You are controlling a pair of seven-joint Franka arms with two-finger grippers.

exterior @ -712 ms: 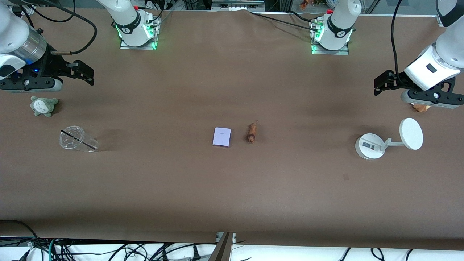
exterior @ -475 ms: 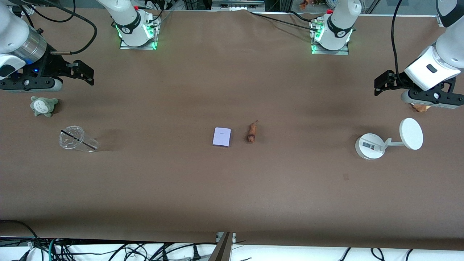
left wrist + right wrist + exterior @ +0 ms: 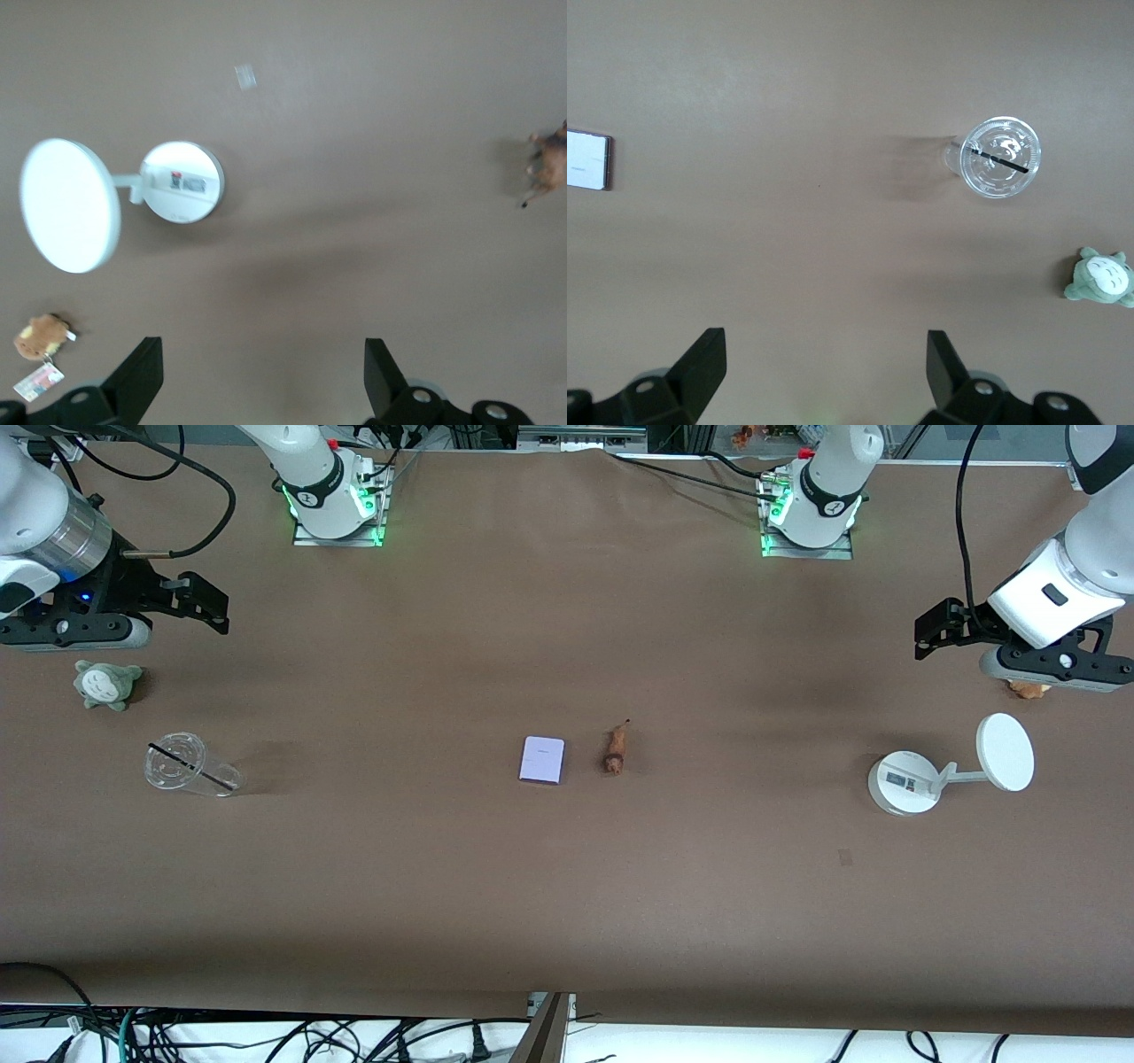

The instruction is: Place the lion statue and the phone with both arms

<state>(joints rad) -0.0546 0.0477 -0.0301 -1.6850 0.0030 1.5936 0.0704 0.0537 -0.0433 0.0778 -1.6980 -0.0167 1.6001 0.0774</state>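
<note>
Brown table (image 3: 567, 886) holds cup (image 3: 188, 765), stand (image 3: 904, 782); both grippers' fingers spread, empty.

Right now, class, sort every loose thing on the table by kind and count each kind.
Plush toys: 2, grey-green plush, brown plush
Figurines: 1, lion statue
Phones: 1, phone
Cups: 1, clear cup
Stands: 1, white stand
Total: 6
</note>
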